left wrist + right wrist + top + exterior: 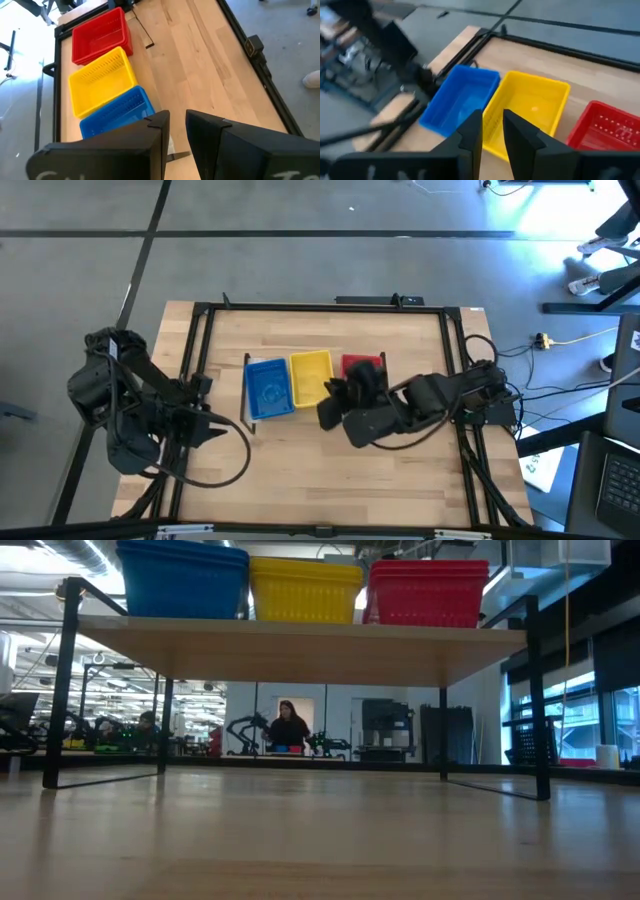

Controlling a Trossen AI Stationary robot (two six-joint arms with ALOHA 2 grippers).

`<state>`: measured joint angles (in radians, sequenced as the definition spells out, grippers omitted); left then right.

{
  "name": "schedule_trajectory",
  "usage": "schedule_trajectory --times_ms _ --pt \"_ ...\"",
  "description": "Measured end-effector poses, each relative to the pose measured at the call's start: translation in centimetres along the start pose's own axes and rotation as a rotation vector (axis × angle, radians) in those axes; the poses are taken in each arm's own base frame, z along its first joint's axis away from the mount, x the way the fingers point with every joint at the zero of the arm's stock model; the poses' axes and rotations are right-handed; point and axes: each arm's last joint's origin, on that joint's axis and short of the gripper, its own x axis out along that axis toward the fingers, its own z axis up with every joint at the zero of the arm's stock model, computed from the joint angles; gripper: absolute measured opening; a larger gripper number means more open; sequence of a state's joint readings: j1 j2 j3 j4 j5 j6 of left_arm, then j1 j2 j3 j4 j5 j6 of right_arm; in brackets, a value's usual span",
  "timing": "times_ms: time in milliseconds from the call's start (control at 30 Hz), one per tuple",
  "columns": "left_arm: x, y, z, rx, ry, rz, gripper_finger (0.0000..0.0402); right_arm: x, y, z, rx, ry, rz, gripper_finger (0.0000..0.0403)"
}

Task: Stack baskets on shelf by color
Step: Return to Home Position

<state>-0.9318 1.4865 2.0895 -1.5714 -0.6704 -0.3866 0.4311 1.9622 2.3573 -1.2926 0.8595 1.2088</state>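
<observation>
Blue (268,388), yellow (311,376) and red (360,363) baskets stand side by side on the shelf (300,645), resting on their bases. The low view shows them in a row on its board: blue (183,578), yellow (305,590), red (428,592). How many are nested in each I cannot tell. My right gripper (328,405) hovers at the near side of the yellow and red baskets, slightly open and empty (492,122). My left gripper (212,423) waits left of the blue basket (117,112), slightly open and empty (178,120).
A black metal frame (200,340) runs along the tabletop's edges. The wooden top near the shelf (330,470) is bare. Cables (215,475) loop from the left arm onto the table. Under the shelf, a person (288,727) sits far off in the room behind.
</observation>
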Motion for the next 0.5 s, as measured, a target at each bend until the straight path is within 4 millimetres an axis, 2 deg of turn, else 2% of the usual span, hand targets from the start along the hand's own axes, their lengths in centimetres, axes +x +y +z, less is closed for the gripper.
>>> schedule_trajectory --times_ms 133,233,333,500 --pt "-0.5 0.5 -0.2 -0.013 -0.014 -0.004 0.0055 -0.9 0.2 -0.5 -0.130 0.050 0.044 0.0066" --pt "-0.9 0.9 -0.3 -0.021 -0.027 0.003 0.0051 -1.6 0.2 -0.5 -0.196 0.051 0.063 0.0036" --pt "-1.6 1.7 -0.6 -0.038 -0.051 0.012 0.0035 -2.6 -0.1 0.0 -0.264 0.039 0.083 0.0007" --pt "-3.5 3.8 -1.4 -0.121 -0.113 0.022 0.0003 -5.0 -1.2 1.4 -0.394 0.029 0.135 0.0004"
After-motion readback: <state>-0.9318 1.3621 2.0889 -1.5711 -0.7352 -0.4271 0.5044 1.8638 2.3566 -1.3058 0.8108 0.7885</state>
